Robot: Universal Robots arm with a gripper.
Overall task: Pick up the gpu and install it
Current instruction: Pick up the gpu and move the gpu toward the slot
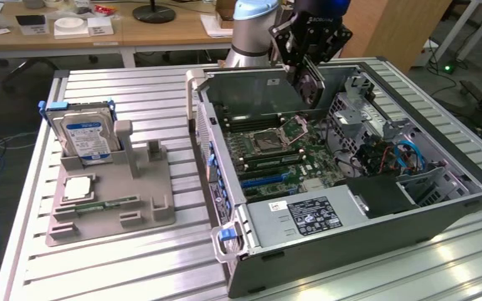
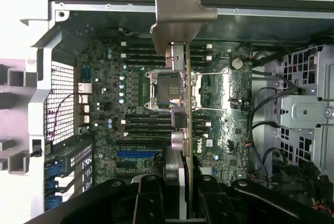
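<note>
Looks down at a slant in the exterior view, from high up and some way off, over the metal table (image 1: 123, 263) and the whole open computer case (image 1: 442, 213). Looks straight down in the wrist view, from close above, along the gpu (image 2: 176, 25) into that case. Shared by both: the gpu and the green board (image 1: 298, 160) with its square socket (image 1: 272, 143).

1. The graphics card (image 2: 177, 10) has a dark board and a shiny silver end piece.
2. The fingers (image 2: 148, 203) are black.
3. The big board (image 1: 275, 150) is green, and the computer case (image 1: 350, 254) is dark grey.
4. The hard drive (image 1: 86, 141) is silver with a blue and white label.
5. The stand (image 1: 90, 229) is plain grey.
6. The tabletop (image 1: 123, 263) is silver with long stripes.
7. Some cables (image 1: 408, 157) are blue.
</note>
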